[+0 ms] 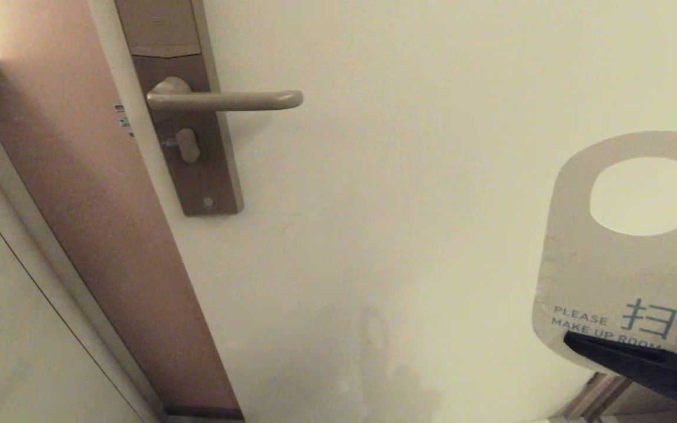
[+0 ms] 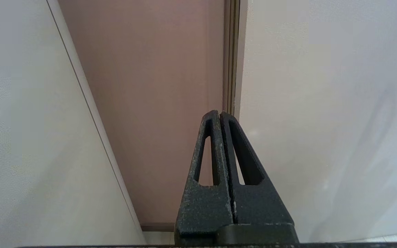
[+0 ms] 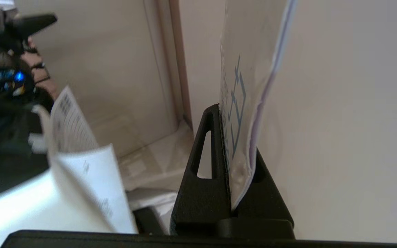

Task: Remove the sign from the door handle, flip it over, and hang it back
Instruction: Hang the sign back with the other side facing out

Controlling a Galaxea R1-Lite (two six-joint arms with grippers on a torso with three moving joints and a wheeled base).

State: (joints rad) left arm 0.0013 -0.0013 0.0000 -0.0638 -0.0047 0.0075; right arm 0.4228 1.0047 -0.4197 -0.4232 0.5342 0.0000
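One face of the sign (image 1: 615, 276) shows to the head camera, the off-white "PLEASE MAKE UP ROOM" side. The right gripper (image 1: 638, 352) is clenched on its lower end, holding it upright, off to the right of the door handle (image 1: 227, 100) and lower. The handle is bare. To rehang well, turn the card edge-on to the door (image 1: 409, 205), line the oval hole up with the handle's rounded tip, then slide it along the bar. The left gripper (image 2: 220, 115) is closed on nothing.

A pale door (image 1: 432, 176) is seen ahead, edged on the left by a brown frame (image 1: 80, 205). Printed papers (image 3: 81, 165) are visible at the near left.
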